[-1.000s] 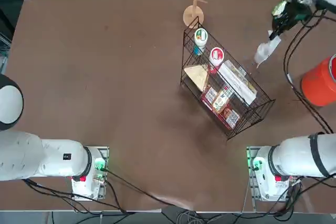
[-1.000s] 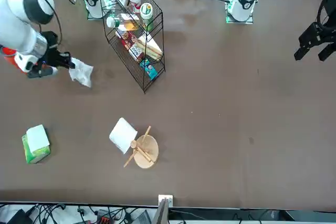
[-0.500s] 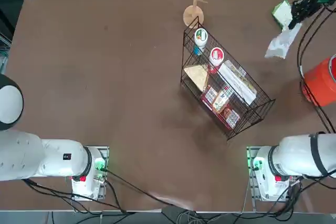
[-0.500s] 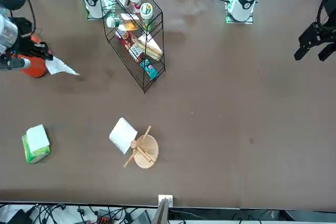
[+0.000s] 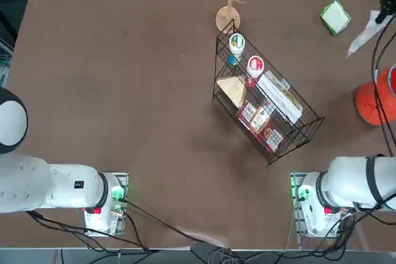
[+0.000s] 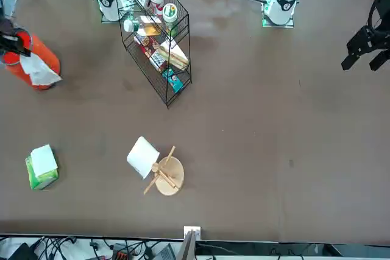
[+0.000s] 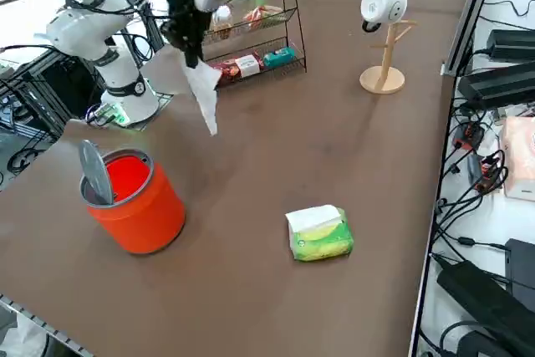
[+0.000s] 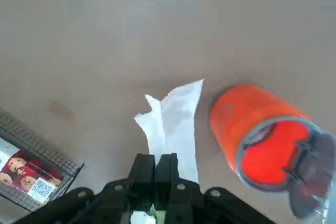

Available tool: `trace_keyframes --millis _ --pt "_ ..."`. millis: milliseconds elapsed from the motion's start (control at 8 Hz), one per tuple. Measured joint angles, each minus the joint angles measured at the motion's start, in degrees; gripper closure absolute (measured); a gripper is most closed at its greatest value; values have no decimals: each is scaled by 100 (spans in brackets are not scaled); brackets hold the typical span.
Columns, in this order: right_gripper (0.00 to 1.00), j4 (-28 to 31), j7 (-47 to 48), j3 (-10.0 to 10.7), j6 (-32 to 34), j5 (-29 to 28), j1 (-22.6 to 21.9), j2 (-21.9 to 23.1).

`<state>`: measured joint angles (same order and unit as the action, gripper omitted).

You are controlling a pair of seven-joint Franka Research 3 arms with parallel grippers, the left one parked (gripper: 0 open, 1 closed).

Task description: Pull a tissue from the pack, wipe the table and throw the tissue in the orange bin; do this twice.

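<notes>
My right gripper (image 7: pixel 191 52) hangs well above the table (image 5: pixel 124 60), shut on a crumpled white tissue (image 7: pixel 198 85) that dangles from its closed fingers (image 8: pixel 161 169). The tissue (image 8: pixel 173 124) trails beside the orange bin (image 8: pixel 252 129), just short of its open mouth. In the front view the tissue (image 6: pixel 41 72) overlaps the bin (image 6: pixel 42 47). The bin (image 7: pixel 138 202) stands upright with its lid flap raised, near the table's right edge. The yellow-green pack (image 7: pixel 319 233) lies farther out, white tissue showing on top (image 5: pixel 335 17), apart from the gripper.
A black wire basket (image 5: pixel 266 106) of groceries stands mid-table, between the robot's side and the bin area. A wooden stand with a white mug (image 7: pixel 384 31) sits at the far edge. Cables (image 7: pixel 468 165) run along the table's far side.
The gripper has carried the tissue away from beside the basket, out towards the table's right edge, and now holds it next to the orange bin. The pack has not moved.
</notes>
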<state>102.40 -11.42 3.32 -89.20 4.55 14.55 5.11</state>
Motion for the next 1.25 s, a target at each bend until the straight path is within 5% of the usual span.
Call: trace_keyframes --millis 375,875,1250 --pt "98 -158 -121 64 32 563 489 45" --pt "98 -162 -1308 826 84 691 614 81" --pt "98 -149 -1569 935 230 824 639 46"
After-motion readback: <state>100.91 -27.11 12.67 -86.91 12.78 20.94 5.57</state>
